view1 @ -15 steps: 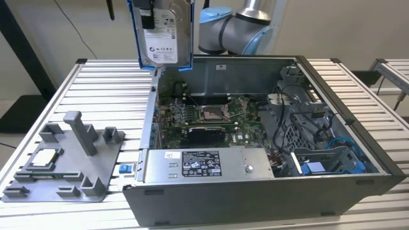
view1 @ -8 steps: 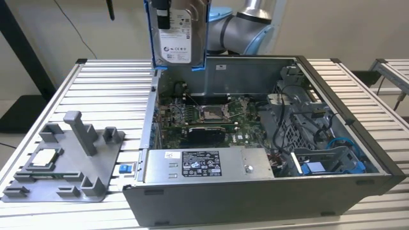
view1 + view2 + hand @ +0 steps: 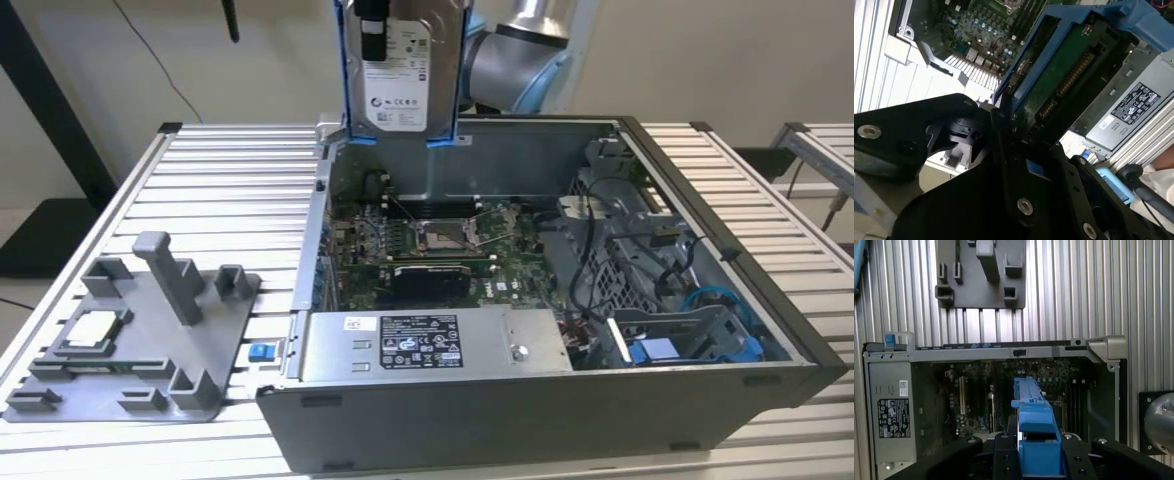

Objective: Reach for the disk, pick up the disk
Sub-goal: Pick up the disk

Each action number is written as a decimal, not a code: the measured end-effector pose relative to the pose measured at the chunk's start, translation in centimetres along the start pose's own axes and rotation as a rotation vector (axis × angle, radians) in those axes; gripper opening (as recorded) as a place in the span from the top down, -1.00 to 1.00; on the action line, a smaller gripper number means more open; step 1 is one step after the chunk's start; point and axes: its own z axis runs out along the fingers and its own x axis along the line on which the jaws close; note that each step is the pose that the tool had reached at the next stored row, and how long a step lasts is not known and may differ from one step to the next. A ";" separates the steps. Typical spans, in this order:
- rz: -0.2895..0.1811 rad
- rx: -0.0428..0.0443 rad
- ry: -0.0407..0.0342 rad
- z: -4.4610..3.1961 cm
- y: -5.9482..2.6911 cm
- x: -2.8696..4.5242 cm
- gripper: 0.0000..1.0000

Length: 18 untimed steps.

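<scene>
The gripper [image 3: 1038,455] is clamping the disk [image 3: 400,65] by its blue edge (long axis hanging upright), holding it above the open computer case [image 3: 534,420].

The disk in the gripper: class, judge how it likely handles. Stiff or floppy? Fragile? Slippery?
Probably stiff: the disk shows no sag in the gripper. Likely fragile: its bare circuit board is exposed in the second wrist view. The smooth blue frame may be slippery.
</scene>
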 end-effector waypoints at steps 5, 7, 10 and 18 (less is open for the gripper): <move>0.000 0.0000 0.0000 -0.03 -1.21 -0.08 1.00; 0.000 0.0000 0.0000 -0.04 -1.59 -0.10 1.00; 0.000 -0.0001 0.0002 -0.05 -2.16 -0.14 1.00; 0.000 0.0000 0.0000 -0.05 -2.24 -0.14 1.00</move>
